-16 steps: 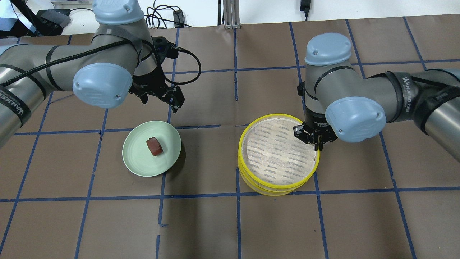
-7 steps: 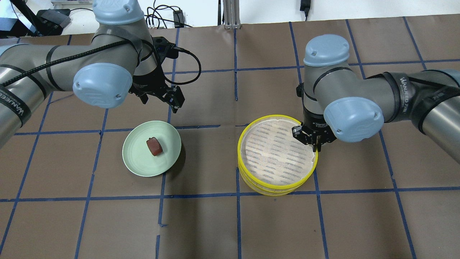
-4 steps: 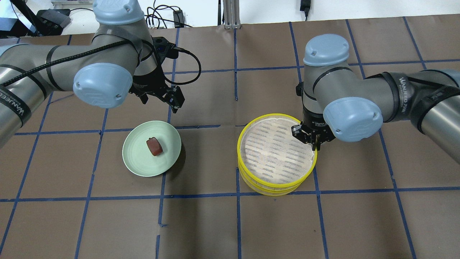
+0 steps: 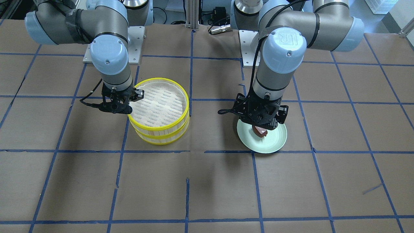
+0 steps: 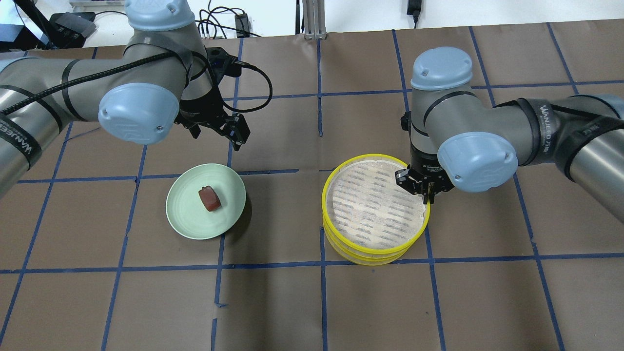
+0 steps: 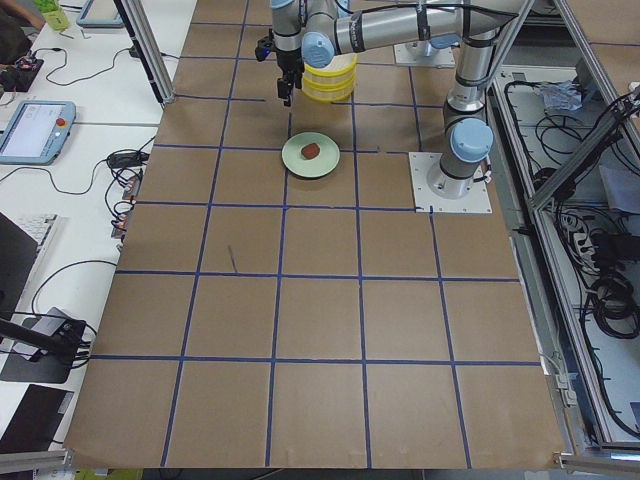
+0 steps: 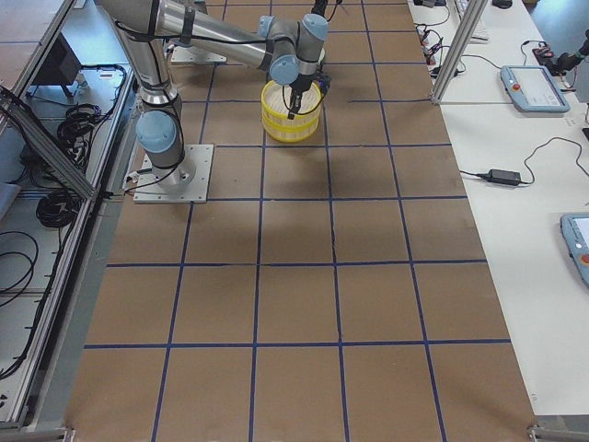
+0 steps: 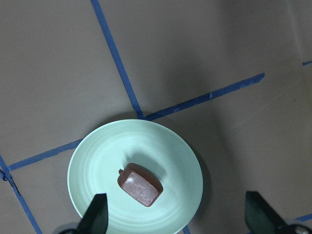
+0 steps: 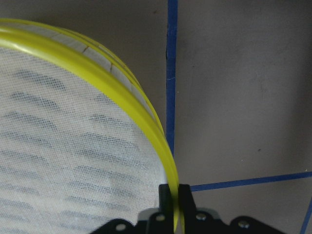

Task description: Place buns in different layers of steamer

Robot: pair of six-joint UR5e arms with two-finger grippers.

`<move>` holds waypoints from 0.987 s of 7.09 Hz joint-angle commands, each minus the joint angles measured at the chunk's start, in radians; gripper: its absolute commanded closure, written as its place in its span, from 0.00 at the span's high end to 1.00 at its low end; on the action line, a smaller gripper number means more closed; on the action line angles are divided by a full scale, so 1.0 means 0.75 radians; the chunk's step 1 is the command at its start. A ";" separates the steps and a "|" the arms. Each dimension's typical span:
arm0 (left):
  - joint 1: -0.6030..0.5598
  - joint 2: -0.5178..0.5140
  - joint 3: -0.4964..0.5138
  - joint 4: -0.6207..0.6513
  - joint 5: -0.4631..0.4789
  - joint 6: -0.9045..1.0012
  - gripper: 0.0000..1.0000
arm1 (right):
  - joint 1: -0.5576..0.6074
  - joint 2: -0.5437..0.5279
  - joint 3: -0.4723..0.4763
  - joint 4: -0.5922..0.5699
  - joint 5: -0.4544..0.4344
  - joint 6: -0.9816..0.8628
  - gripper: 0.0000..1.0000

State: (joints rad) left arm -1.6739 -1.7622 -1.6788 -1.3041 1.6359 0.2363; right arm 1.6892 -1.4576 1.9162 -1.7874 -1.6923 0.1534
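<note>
Currently, the right gripper (image 9: 173,201) is closed narrowly on the yellow rim of the upper steamer layer (image 5: 325,195), with one finger inside the rim and one outside. From the gripper, the white slotted floor of this layer extends toward the middle of the counter (image 5: 292,302). Directly beneath the held layer is the lower steamer layer (image 4: 159,138), slightly offset from it. The two layers touch.

The left gripper (image 5: 217,127) is spread wide and holds nothing; it hangs above the counter. Below it lies the reddish-brown bun (image 8: 140,184), which the wrist view shows between the two fingers and clear of both. The bun rests near the centre of the pale green plate (image 5: 181,214). The plate stands well apart from the steamer layers, on the left gripper's side.
</note>
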 commanded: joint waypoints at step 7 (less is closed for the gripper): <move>0.000 -0.005 -0.001 0.000 0.018 -0.004 1.00 | 0.004 0.005 0.008 -0.002 0.004 0.004 0.05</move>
State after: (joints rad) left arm -1.6736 -1.7656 -1.6802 -1.3035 1.6490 0.2332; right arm 1.6934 -1.4551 1.9210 -1.7884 -1.6883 0.1580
